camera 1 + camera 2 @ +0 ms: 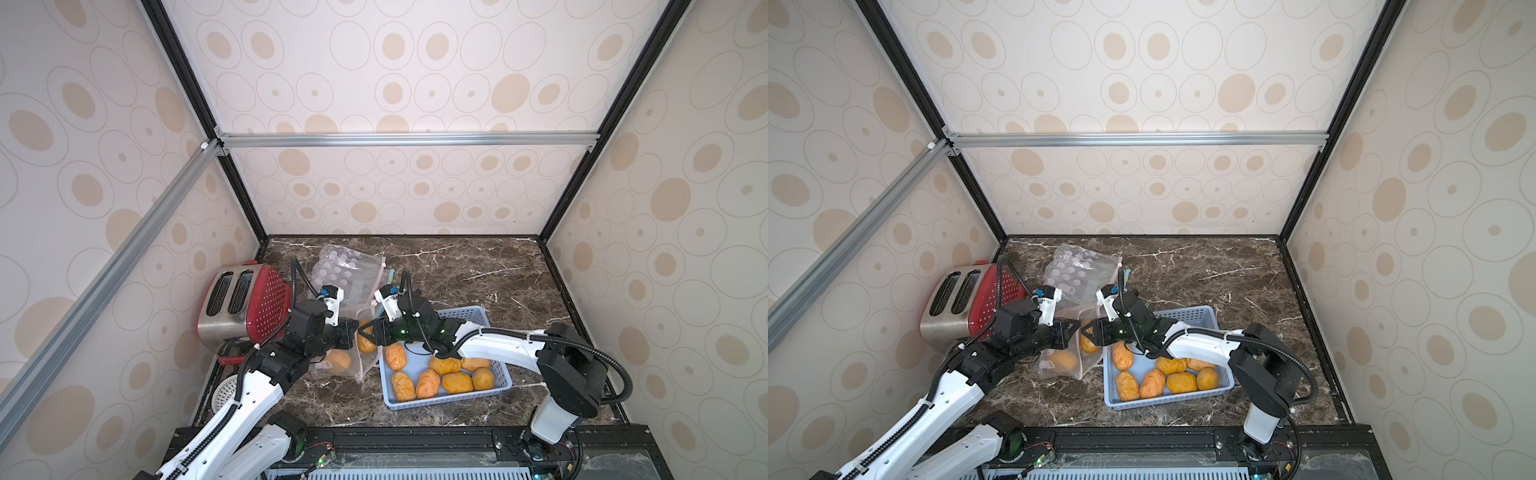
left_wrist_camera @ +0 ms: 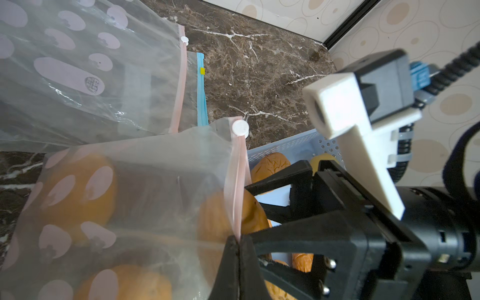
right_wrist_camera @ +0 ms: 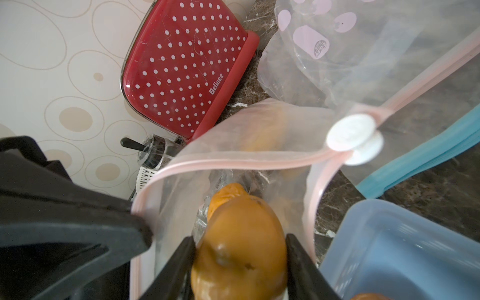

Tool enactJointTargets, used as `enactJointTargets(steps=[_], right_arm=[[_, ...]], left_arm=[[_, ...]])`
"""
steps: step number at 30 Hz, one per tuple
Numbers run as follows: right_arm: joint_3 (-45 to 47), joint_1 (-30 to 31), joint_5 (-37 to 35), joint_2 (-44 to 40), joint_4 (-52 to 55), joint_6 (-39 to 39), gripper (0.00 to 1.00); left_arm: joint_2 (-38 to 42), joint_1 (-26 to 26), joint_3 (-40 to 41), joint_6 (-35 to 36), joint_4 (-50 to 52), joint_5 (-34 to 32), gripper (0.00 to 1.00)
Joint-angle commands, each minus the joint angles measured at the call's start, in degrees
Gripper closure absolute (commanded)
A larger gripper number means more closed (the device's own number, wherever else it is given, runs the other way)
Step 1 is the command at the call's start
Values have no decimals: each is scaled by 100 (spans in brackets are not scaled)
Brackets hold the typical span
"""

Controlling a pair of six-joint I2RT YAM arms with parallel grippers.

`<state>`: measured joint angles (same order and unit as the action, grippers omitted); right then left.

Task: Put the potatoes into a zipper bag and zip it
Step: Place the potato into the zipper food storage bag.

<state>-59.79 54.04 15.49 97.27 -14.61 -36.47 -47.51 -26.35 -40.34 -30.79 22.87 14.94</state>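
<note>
Left gripper [image 2: 237, 242] is pinched tight on the pink zip strip [image 2: 235, 187] of the clear zipper bag with pale pink spots [image 2: 145, 181], holding one side of its mouth up. Right gripper [image 3: 240, 240] is roughly half open, fingers pressed on either side of a smooth orange-tan oval potato [image 3: 241, 259], right in the bag's open mouth. A couple more potatoes [image 2: 78, 187] show through the plastic. Seven wrinkly ones [image 1: 444, 365] that I can count sit in the light blue perforated plastic basket [image 1: 451, 397] just beside the bag. A pile of spare clear bags [image 1: 345, 270] lies behind, and a red toaster with white dots [image 1: 245, 303] stands by the left wall, all on the dark marble tabletop [image 1: 498, 270].
</note>
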Motion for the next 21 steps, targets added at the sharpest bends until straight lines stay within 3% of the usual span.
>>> enactJointTargets(steps=[1, 6, 13, 21], right_arm=[[-138, 67, 53, -63, -39, 55, 41], [-94, 63, -127, -291, 114, 306, 35], [93, 58, -435, -913, 516, 831, 34], [691, 57, -1637, -2116, 1507, 1570, 33]], left_arm=[[68, 25, -264, -59, 89, -10, 100], [71, 25, -273, -59, 101, -27, 100], [111, 25, -292, -50, 156, -62, 100], [121, 23, -217, -2, 119, -88, 100]])
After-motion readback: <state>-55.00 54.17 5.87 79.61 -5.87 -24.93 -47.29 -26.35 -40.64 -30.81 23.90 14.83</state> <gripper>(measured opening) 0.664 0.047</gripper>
